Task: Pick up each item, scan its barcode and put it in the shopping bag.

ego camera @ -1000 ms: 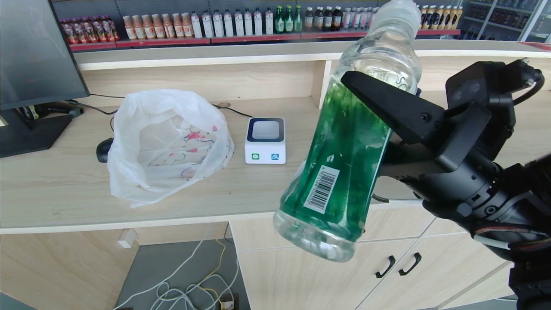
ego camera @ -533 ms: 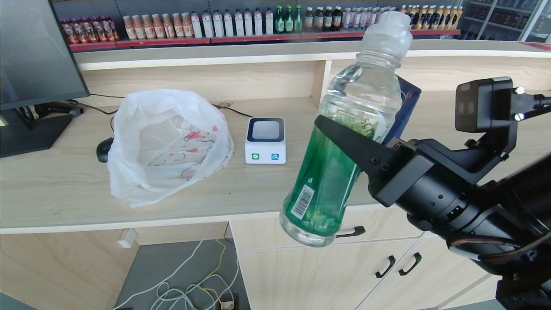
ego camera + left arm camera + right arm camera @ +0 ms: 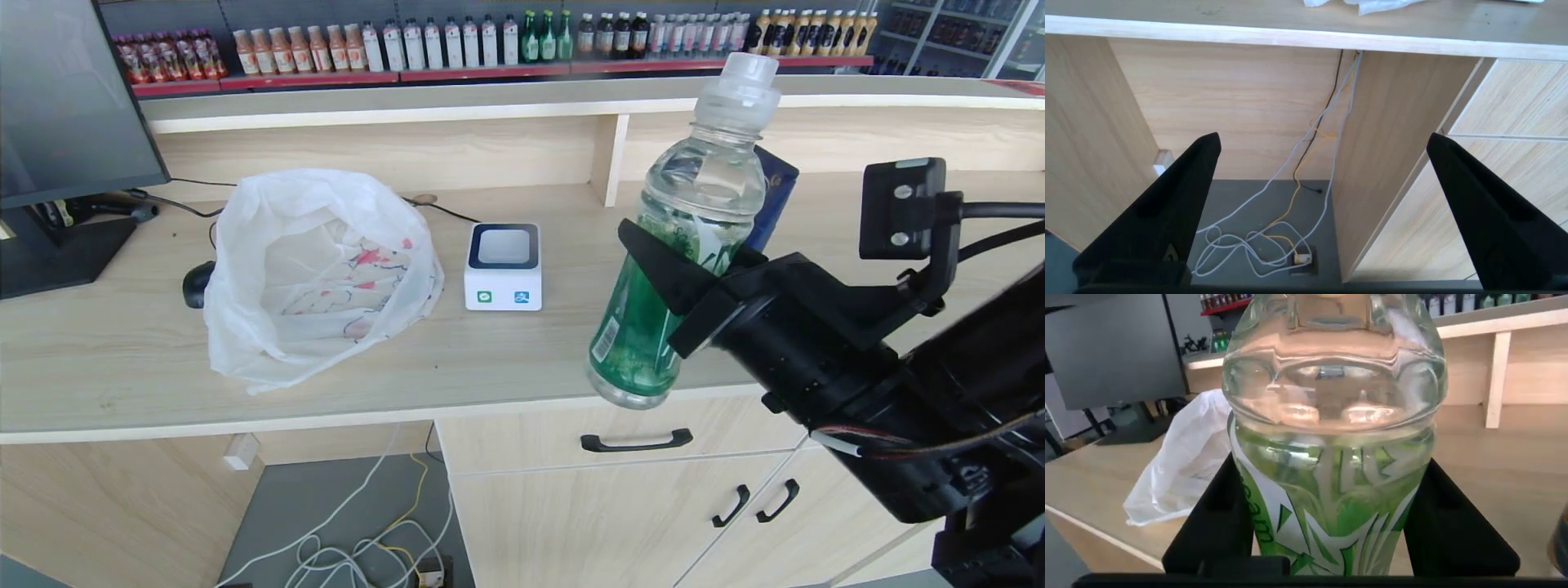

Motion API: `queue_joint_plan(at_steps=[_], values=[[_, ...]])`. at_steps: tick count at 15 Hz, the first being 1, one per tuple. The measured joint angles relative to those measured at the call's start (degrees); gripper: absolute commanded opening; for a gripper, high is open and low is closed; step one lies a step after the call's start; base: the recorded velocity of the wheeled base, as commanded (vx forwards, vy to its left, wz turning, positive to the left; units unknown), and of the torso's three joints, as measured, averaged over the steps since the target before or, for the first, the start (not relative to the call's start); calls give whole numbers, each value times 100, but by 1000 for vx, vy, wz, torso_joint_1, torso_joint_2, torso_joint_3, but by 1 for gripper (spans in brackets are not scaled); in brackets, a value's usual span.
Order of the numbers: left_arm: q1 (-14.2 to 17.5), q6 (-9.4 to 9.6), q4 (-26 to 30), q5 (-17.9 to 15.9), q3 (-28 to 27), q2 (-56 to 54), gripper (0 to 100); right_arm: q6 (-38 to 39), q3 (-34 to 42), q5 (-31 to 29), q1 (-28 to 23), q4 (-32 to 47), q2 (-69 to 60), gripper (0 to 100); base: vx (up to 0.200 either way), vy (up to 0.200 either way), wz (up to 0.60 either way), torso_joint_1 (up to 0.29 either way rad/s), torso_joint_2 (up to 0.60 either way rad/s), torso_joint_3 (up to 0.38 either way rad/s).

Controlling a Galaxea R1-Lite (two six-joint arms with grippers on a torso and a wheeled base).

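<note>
The long pale wooden counter [image 3: 122, 359] is stretching across in front of me. My left gripper [image 3: 1327, 220] is hanging below its front edge with both black fingers spread wide and gripping nothing, facing the open bay where loose white and yellow cables [image 3: 1266, 237] are lying on the grey floor.

On the counter's left half, the crumpled white plastic shopping bag [image 3: 318, 278] is sitting with its mouth gaping upward.

I am holding the clear plastic bottle with the green label [image 3: 694, 204] in my right gripper [image 3: 665, 269]. The fingers are pressing against the label from both sides around the bottle's middle. In the right wrist view, the bottle [image 3: 1331, 392] is standing between my two black fingers [image 3: 1221, 506]. It is hanging in the air over the counter's front edge, cap up and leaning slightly, its base at about the level of the edge. A narrow barcode strip [image 3: 604, 341] is showing low on the label's left side.

The bottle is to the right of the small white square scanner with the dark glass top [image 3: 504, 267]. The scanner is resting just beside the bag, so the bag is well apart from my hand.

A dark blue box [image 3: 775, 204] is peeking out behind the bottle; I cannot tell whether it is standing or leaning. A small black mouse [image 3: 196, 284] is lying against the bag's left side.
</note>
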Motion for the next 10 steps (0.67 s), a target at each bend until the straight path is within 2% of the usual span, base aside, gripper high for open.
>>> queue_joint_plan(at_steps=[2,4,6,10], values=[[0,0,0,0,0,0,100,-315,-20,-583,5,7,-13,0,0,0,0,0,0,0],[5,0,0,0,0,0,100,-460,-190,-807,10,2,-13,0,0,0,0,0,0,0],[5,0,0,0,0,0,100,-813,-422,-930,-23,-6,9,0,0,0,0,0,0,0],[0,-9,0,0,0,0,100,-908,-546,-924,-202,-17,111,0,0,0,0,0,0,0]])
